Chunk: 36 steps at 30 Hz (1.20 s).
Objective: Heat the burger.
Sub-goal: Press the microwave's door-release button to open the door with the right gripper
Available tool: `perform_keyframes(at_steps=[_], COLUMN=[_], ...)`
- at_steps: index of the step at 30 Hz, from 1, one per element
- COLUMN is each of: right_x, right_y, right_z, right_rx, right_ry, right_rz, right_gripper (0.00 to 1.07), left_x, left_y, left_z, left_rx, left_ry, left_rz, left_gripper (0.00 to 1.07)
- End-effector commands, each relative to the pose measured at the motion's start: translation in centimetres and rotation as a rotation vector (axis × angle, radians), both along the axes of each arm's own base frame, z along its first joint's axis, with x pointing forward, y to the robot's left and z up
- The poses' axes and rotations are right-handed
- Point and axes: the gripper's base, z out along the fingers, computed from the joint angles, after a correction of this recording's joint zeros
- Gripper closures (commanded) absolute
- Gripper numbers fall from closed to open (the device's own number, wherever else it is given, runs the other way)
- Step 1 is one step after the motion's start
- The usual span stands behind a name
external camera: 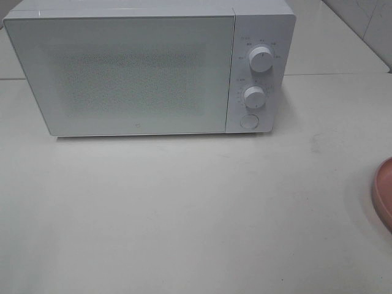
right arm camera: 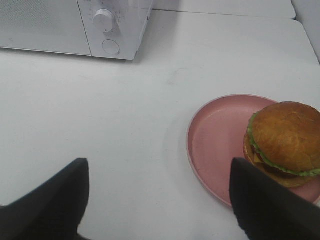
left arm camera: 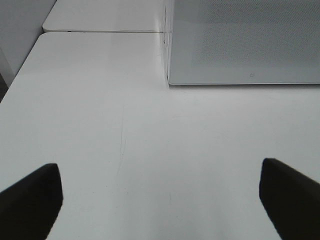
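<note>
From the high camera, a white microwave [external camera: 141,73] stands at the back of the desk [external camera: 184,214], its door [external camera: 119,73] shut. Two knobs [external camera: 261,59] and a round button [external camera: 248,121] sit in a column on its right side. Only a sliver of a pink plate [external camera: 384,193] shows at the right edge. Neither the burger nor either arm appears here. The desk in front of the microwave lies bare and wide.

The left wrist camera shows the left pincer [left arm camera: 160,200] with its dark fingers [left arm camera: 30,202] spread far apart, nothing between them, over plain desk. Ahead lies the microwave's lower left corner [left arm camera: 240,45], well apart from the fingers. The desk's left edge and a seam to another surface behind it show in this view.

The right wrist camera alone shows the burger [right arm camera: 285,137]. It sits upright on the plate, toward the side far from the microwave. The right pincer [right arm camera: 160,200] is spread wide and grips nothing. One finger [right arm camera: 270,210] covers the plate's near rim in the picture; whether it touches cannot be told. The microwave's knob and button corner lies well beyond, with bare desk between it and the plate.
</note>
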Motion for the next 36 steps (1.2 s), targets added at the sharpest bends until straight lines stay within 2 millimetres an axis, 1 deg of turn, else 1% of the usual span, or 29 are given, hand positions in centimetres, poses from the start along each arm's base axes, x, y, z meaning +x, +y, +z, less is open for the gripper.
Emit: perform_keyframes(at_steps=[1,14,19,23,24,25,30,34,36], right_x=[-0.3,-0.3,-0.2,0.6,1.2,1.2,2.6,3.3,4.1], right_y=[0.0,0.0,0.0,0.1,0.2,0.2,0.5,0.6,0.7], right_z=[0.0,0.1,0.6,1.0,1.1,1.1,1.0,0.9,0.8], right_rx=[-0.005,-0.005,-0.003,-0.003,0.002,0.002,-0.011,-0.017,-0.024], right_ry=[-0.037,-0.039,-0.051,-0.022,-0.003,-0.003,0.089,0.131,0.178], right_rz=[0.003,0.003,0.003,0.002,0.003,0.003,0.003,0.003,0.003], right_gripper=[0.33,0.33,0.33,0.33,0.33,0.33,0.33,0.33,0.33], left_x=[-0.3,-0.3,-0.3,-0.3,-0.3,-0.3,-0.3,-0.3,-0.3], left_y=[0.0,0.0,0.0,0.0,0.0,0.0,0.0,0.0,0.0], left_z=[0.1,0.1,0.1,0.1,0.1,0.1,0.1,0.1,0.1], left_rx=[-0.003,-0.003,-0.003,-0.003,-0.003,-0.003,-0.003,-0.003,-0.003], left_ry=[-0.037,-0.037,-0.037,-0.037,-0.037,-0.037,-0.037,-0.037,-0.037], left_rz=[0.002,0.002,0.002,0.002,0.002,0.002,0.002,0.002,0.002], left_gripper=[0.07,0.07,0.07,0.07,0.07,0.07,0.07,0.07,0.07])
